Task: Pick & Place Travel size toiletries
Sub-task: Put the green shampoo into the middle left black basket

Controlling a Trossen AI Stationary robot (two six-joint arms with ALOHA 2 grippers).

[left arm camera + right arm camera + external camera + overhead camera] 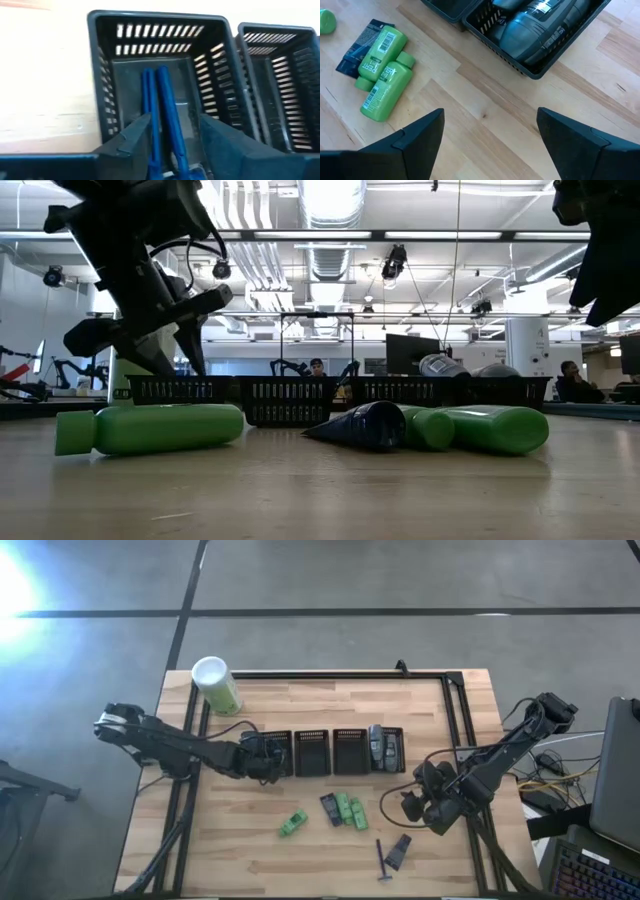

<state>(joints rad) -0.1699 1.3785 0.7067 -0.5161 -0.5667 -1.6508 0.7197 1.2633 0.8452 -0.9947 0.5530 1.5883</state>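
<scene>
We see the left gripper (172, 137) over the first black tray (100, 75), fingers a little apart, with two blue razors (165, 105) lying loose between them in the tray. Our right gripper (490, 135) hangs wide open and empty above the table (485, 105). Green bottles (382, 62) lie near it, and grey tubes (540, 25) fill the tray just ahead.
</scene>
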